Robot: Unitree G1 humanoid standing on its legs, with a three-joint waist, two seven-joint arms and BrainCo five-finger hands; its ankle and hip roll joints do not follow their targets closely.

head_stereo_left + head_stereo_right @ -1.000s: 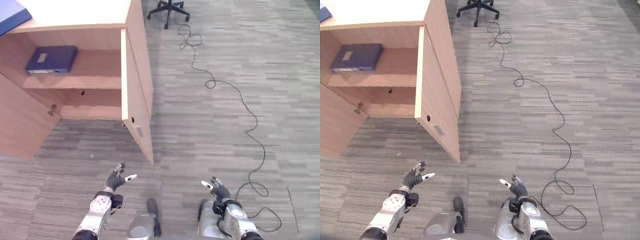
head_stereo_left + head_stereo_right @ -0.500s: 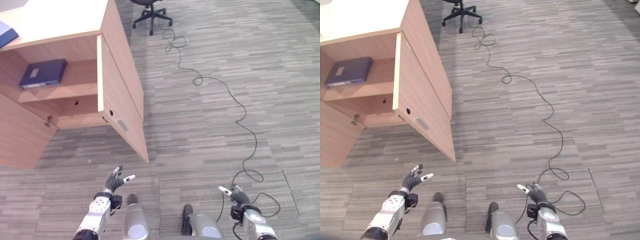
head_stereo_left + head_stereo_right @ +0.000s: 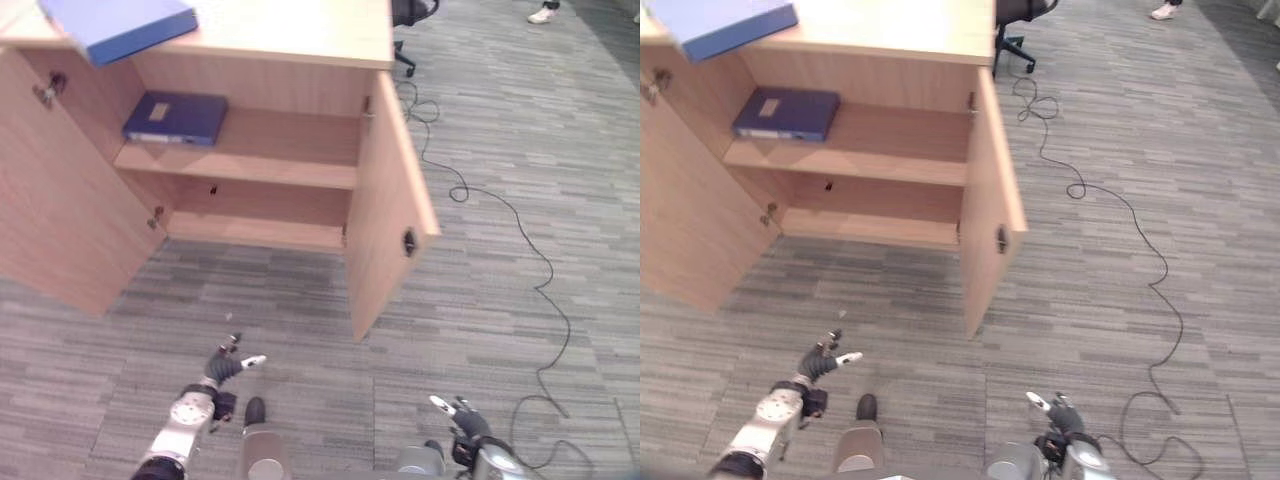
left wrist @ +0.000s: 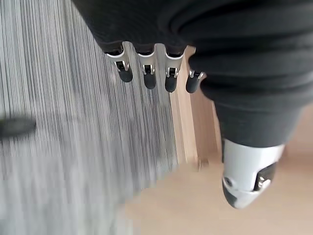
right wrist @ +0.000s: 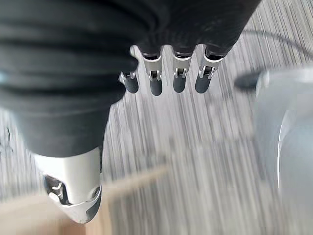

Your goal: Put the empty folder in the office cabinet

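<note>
Left eye view: the office cabinet point(image 3: 300, 120) stands with both doors swung wide. A dark blue folder point(image 3: 175, 117) lies flat on its upper shelf point(image 3: 280, 165), at the left end. A second, lighter blue folder point(image 3: 120, 25) lies on the cabinet's top, one corner jutting past the front edge. The left hand point(image 3: 222, 366) hangs low above the carpet floor point(image 3: 500, 260), in front of the left door, its fingers relaxed and slightly spread, holding nothing. Both folders are well apart from it, up at the cabinet. The right hand point(image 3: 463, 422) shows low on the right side, thumb out, fingers loose and empty, likewise far from either folder. A black office chair point(image 3: 412, 12) stands behind the cabinet, and a person's shoe point(image 3: 544, 14) shows on the floor further right.

Right eye view: the same layout, with the dark folder on the shelf and the lighter one on top.

Left wrist view: the left hand's fingers point(image 4: 148, 78) hang straight in a row, thumb apart, nothing between them; carpet and pale wood lie beyond.

Right wrist view: the right hand's fingers point(image 5: 179, 81) are straight, side by side, and empty, above the carpet
</note>
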